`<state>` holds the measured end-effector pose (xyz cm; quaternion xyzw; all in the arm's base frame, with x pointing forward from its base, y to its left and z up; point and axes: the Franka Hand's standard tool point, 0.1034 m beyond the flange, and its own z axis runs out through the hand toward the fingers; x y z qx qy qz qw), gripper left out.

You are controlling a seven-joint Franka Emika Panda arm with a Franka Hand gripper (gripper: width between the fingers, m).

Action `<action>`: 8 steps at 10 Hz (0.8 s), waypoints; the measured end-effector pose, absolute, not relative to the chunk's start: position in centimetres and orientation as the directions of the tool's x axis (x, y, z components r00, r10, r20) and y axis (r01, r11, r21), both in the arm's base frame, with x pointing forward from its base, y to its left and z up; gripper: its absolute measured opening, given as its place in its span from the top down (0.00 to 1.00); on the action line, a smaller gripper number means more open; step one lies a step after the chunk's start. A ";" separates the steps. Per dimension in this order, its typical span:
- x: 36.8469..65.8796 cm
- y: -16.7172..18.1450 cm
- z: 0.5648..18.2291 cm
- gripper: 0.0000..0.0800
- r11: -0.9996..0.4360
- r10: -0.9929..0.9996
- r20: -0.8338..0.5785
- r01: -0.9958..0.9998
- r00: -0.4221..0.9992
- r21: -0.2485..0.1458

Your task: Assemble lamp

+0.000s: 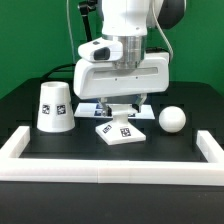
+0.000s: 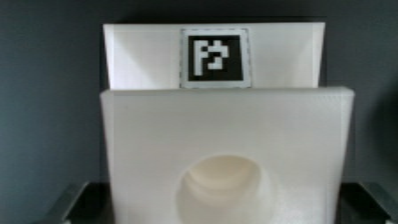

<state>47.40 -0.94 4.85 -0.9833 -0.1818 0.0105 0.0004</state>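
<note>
The lamp base [image 1: 124, 131], white and tagged, lies at the table's middle. My gripper [image 1: 122, 112] hangs straight over it, low, with its fingers down around the base's raised top. In the wrist view the base [image 2: 222, 120] fills the picture, with its tag [image 2: 212, 57] at the far end and a round socket [image 2: 228, 182] near the jaws. My gripper [image 2: 217, 205] is closed on the base; the fingers touch the base's sides. The tapered shade [image 1: 53, 106] stands at the exterior view's left. The round bulb [image 1: 173, 119] lies at its right.
A white raised frame [image 1: 110, 166] borders the table's front and both sides. The marker board [image 1: 90, 105] lies flat behind the base, partly hidden by the gripper. A green wall stands behind.
</note>
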 end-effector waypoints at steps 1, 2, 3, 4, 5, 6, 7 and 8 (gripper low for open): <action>48.2 -0.3 4.9 0.33 -0.950 0.313 -0.012 0.313 0.950 -0.001; 49.2 0.4 4.9 0.33 -0.961 0.278 -0.001 0.278 0.961 0.002; 50.2 1.1 4.9 0.33 -0.967 0.256 0.009 0.256 0.967 0.005; 51.3 2.0 4.9 0.33 -0.973 0.229 0.023 0.229 0.973 0.007; 52.2 2.9 4.9 0.33 -0.980 0.200 0.034 0.200 0.979 0.008; 53.5 4.3 4.9 0.33 -0.991 0.130 0.049 0.130 0.990 0.006; 55.0 6.1 4.9 0.33 -0.996 0.085 0.068 0.085 0.994 0.003; 56.0 6.9 4.9 0.33 -0.997 0.073 0.079 0.073 0.994 -0.001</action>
